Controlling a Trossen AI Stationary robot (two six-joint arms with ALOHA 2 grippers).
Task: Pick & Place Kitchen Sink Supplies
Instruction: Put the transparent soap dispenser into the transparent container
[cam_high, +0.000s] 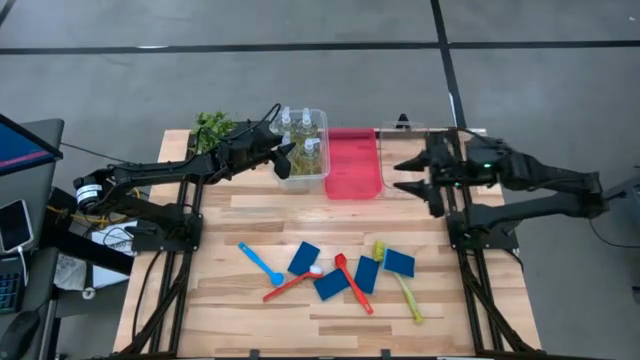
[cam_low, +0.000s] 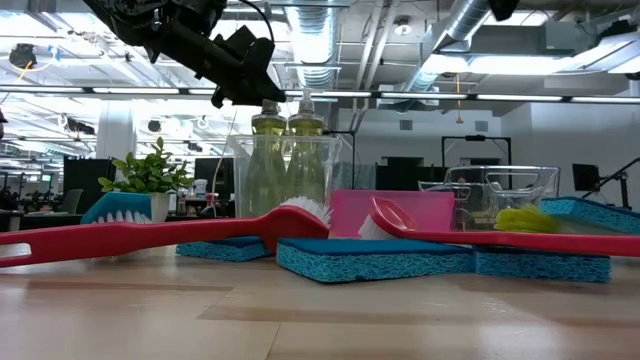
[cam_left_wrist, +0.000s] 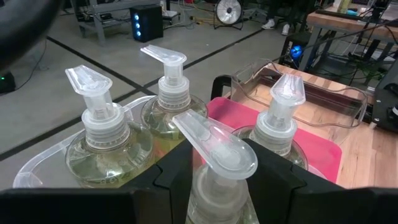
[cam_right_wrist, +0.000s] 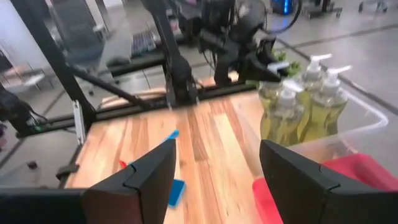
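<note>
Four clear bottles of yellow-green liquid with white pumps stand in a clear bin at the table's far side; three bottles show beyond my left gripper. The fourth, nearest bottle sits between the left fingers, which are shut on it over the bin's near-left corner. My right gripper hangs open above another clear bin. Several blue sponges and brushes in blue, red and yellow-green lie flat on the table's near half. My left gripper pinches the nearest bottle at its pump neck, just under the spout head, one finger on each side. The fingers come from the table's left, slanting down. The bottle stands upright among the others; its base is hidden by the gripper.
A red bin sits between the two clear bins. A small green plant stands at the far-left corner behind the left arm. Bare wood lies between the bins and the sponges, and along the table's near edge.
</note>
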